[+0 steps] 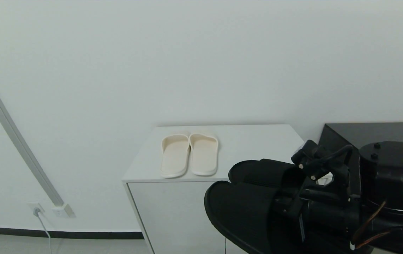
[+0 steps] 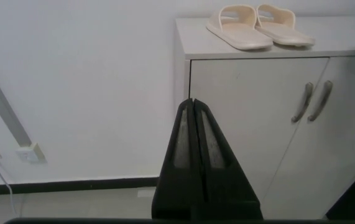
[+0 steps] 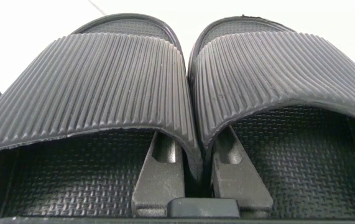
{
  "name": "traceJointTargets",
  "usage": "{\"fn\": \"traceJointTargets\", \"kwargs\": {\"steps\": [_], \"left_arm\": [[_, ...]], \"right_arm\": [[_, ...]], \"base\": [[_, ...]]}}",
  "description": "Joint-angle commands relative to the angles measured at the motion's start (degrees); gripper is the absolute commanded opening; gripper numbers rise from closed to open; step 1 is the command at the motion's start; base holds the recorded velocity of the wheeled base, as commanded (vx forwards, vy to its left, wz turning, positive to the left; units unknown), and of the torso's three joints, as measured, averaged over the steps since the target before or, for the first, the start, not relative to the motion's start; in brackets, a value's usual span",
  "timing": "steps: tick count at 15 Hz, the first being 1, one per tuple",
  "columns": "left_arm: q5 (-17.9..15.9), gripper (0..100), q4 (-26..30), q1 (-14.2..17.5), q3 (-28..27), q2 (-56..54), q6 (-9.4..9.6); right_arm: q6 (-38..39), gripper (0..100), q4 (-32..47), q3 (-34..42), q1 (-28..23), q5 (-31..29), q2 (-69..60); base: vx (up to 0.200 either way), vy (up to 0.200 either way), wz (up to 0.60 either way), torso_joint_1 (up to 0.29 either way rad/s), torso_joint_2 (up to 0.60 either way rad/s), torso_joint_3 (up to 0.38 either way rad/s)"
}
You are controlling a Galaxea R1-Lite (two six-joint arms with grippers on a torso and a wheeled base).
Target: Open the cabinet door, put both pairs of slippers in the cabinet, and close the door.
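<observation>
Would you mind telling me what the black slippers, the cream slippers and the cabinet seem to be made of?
The black slippers look like matte rubber or foam: ribbed straps, diamond-textured footbeds. The cream slippers seem moulded foam, smooth and seamless. The cabinet appears to be white laminated board, matte and flat; its handles look metallic.

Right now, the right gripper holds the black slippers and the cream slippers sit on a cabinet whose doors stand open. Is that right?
No: the cabinet doors are shut, as the left wrist view shows; the right gripper does hold the black slippers.
</observation>
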Motion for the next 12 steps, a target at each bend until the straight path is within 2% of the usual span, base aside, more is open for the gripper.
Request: {"fn": "traceJointTargets", "kwargs": {"steps": [1,3,12], "left_arm": [[-0.02,0,-0.01,0.00,0.01,-0.01,-0.01],[-0.02,0,-0.01,0.00,0.01,-0.01,-0.01],[-0.02,0,-0.01,0.00,0.01,-0.01,-0.01]], "right_arm": [[0.01,0,0.02,0.26,-0.05,-0.02,0.65],[-0.16,0,0.02,1.05,-0.05,-0.02,0.30],[-0.43,0,-0.16,3.16,-0.57,-0.02,-0.93]], "base": [[-0.200,0.000,0.00,-0.007,0.00,0.012],[-0.200,0.000,0.00,-0.002,0.00,0.007],[0.000,0.000,0.00,0.000,0.00,0.000]]}}
